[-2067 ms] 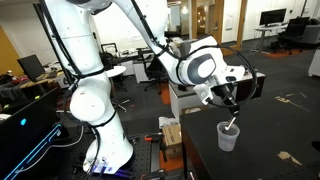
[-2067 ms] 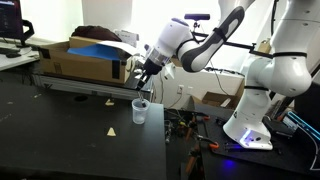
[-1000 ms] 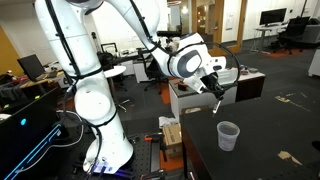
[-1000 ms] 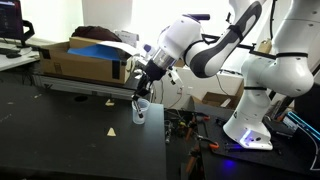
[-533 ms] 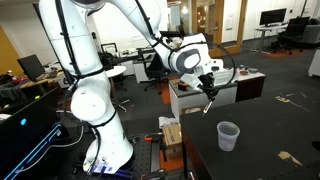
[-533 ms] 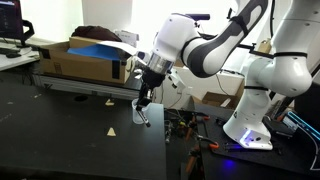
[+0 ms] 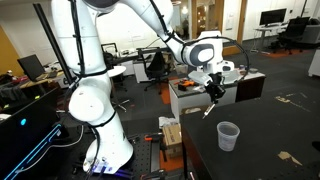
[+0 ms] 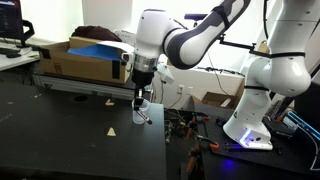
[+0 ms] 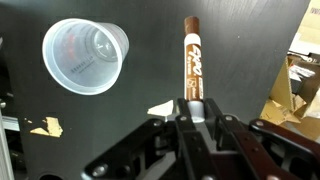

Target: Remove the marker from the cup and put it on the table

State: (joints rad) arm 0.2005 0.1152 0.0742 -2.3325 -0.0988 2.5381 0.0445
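Wrist view: the black 2-finger pincer point(image 9: 195, 125) clamps the tail of a white-barrelled, brown-capped marker point(image 9: 191, 60), held above the dark tabletop point(image 9: 245, 60) near its edge. Apart from it stands the empty translucent plastic cup point(image 9: 85, 55). Extraction looks done; next, lower, lay the marker flat on bare table, then release.

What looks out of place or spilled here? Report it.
Nothing is spilled or damaged. The cup stands upright and empty on the table; the gripper holds the marker clear of it. Only a few pale scraps dot the table.
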